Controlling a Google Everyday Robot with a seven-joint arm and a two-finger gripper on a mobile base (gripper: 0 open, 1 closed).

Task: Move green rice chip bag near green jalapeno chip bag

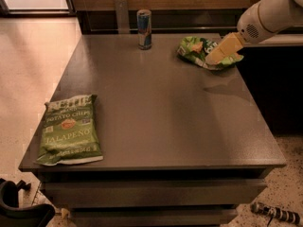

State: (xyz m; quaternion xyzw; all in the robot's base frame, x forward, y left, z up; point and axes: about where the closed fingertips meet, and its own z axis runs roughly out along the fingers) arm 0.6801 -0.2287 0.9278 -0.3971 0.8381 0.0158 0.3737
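Observation:
The green rice chip bag [195, 49] lies crumpled at the far right of the dark table [161, 112]. My gripper [214, 58] comes in from the upper right on a white arm and hovers over the bag's right part, hiding some of it. The green jalapeno chip bag [69, 129] lies flat at the table's near left corner, far from the gripper and the rice chip bag.
A blue drink can [144, 29] stands upright at the table's far edge, left of the rice chip bag. A thin grey upright stand [121, 16] is behind it. The table's right edge runs just beyond the gripper. Dark gear lies on the floor at lower left and right.

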